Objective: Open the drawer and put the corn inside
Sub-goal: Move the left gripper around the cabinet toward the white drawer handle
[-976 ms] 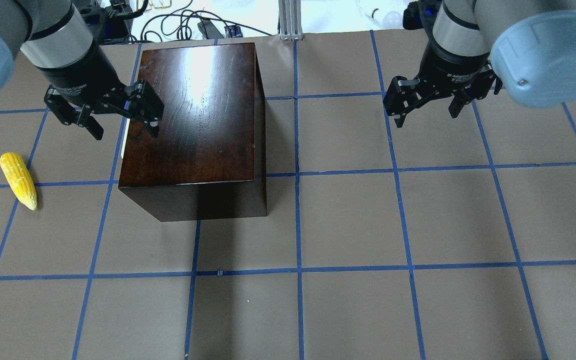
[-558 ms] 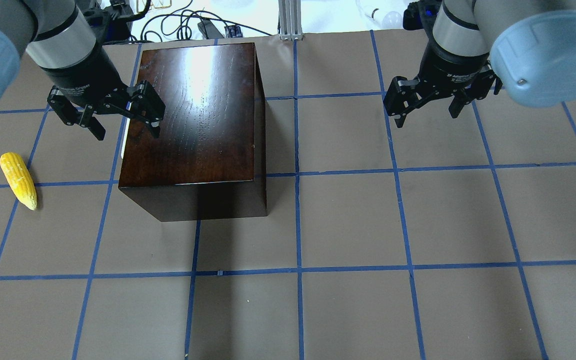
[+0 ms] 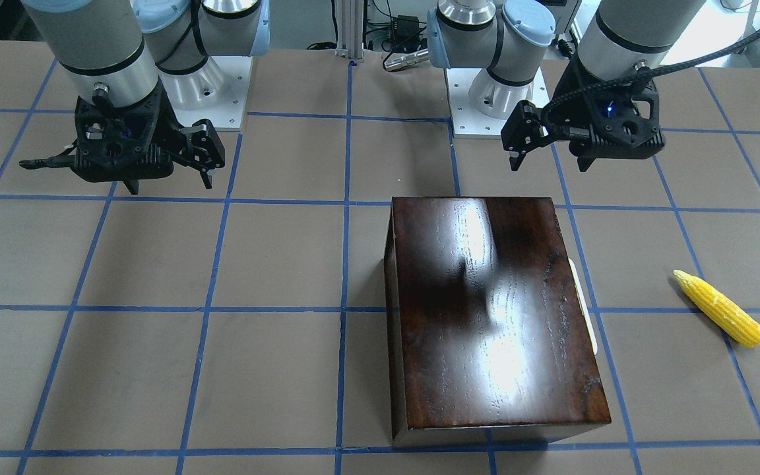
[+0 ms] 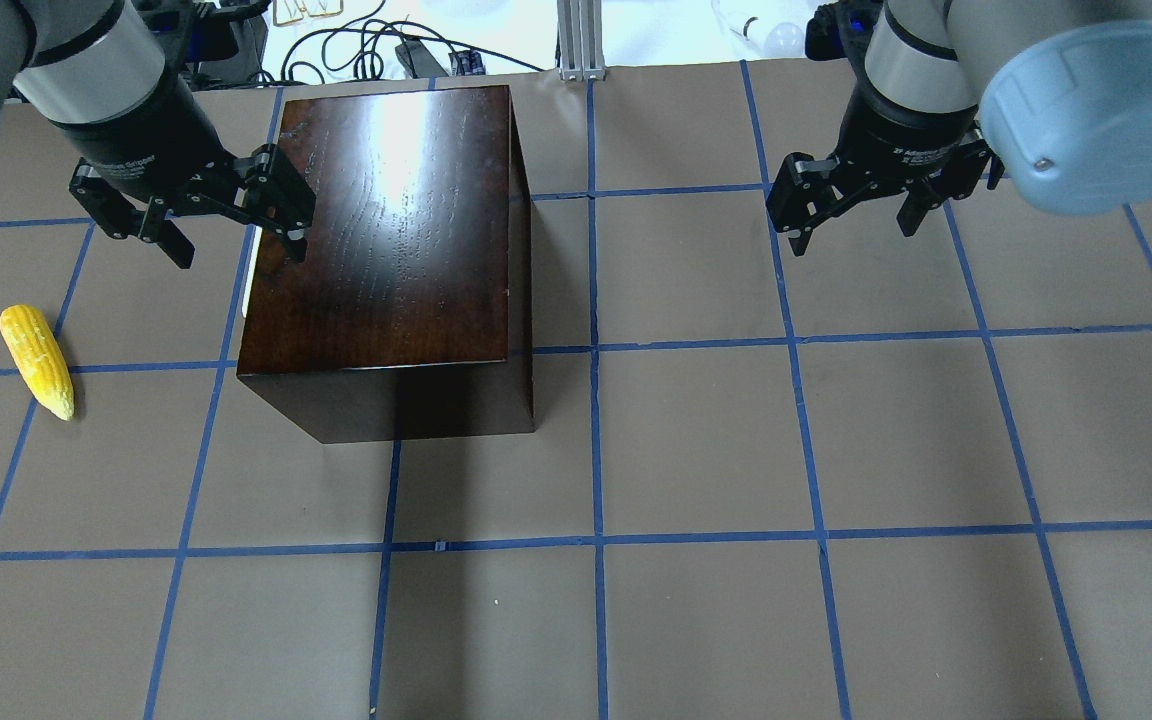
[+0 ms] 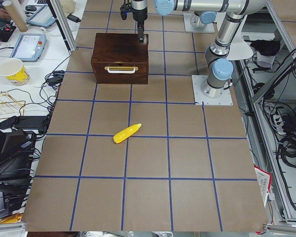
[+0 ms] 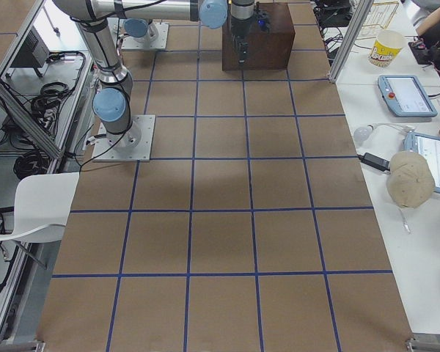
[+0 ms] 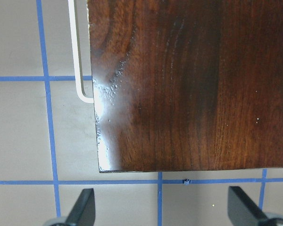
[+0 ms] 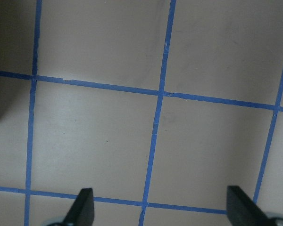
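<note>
The dark glossy wooden box stands left of centre on the table. Its drawer is shut, and the white curved handle sticks out from the box's left side. My left gripper hangs open above the box's near-left corner, one finger over the lid and the other over the table beside the handle. The yellow corn lies on the table well left of the box, its tip pointing toward me. My right gripper hovers open over bare table, far to the right of the box.
Blue tape lines grid the brown table top. Cables and an aluminium post sit past the far edge. Side benches hold tablets and a paper cup.
The left gripper has barely moved, staying open over the box's left edge. The right arm, box and corn have not moved.
</note>
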`<state>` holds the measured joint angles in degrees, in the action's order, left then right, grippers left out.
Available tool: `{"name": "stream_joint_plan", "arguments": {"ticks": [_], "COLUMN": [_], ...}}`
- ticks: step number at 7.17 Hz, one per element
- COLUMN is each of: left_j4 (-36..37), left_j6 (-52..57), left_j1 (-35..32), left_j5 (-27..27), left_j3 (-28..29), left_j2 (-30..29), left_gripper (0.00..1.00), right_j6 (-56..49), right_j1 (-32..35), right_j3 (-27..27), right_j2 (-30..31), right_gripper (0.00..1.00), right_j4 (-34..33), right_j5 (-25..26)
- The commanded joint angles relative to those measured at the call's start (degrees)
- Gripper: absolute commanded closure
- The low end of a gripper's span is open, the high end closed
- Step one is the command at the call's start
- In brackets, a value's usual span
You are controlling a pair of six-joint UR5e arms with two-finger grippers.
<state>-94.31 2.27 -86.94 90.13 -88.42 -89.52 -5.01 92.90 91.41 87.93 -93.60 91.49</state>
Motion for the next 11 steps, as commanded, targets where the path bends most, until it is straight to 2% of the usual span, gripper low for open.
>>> {"name": "stream_joint_plan", "arguments": {"ticks": [1, 3, 5, 9, 11], "left_j4": [-0.1, -0.2, 3.8, 9.7, 13.6], "left_j6": [-0.1, 0.0, 0.8, 11.2, 18.9], "left_j1": [2.7, 9.7, 12.2, 18.8, 20.1], "left_j5": [0.0, -0.7, -0.5, -3.0, -4.3], "left_j3": [0.2, 0.3, 0.3, -0.4, -0.6], "left_j2": [-0.1, -0.4, -2.2, -8.1, -12.6], "left_gripper": [0.00, 0.00, 0.00, 0.00, 0.00], "right_j6": [0.0, 0.0, 0.0, 0.0, 0.0], "right_j1": [0.0, 0.0, 0.0, 0.0, 0.0], "right_j3": [0.0, 0.0, 0.0, 0.0, 0.0], "right_j2": [0.0, 0.0, 0.0, 0.0, 0.0], "right_gripper": [0.00, 0.00, 0.00, 0.00, 0.00], "right_j4": [0.0, 0.0, 0.0, 0.0, 0.0], "right_j5": [0.0, 0.0, 0.0, 0.0, 0.0]}}
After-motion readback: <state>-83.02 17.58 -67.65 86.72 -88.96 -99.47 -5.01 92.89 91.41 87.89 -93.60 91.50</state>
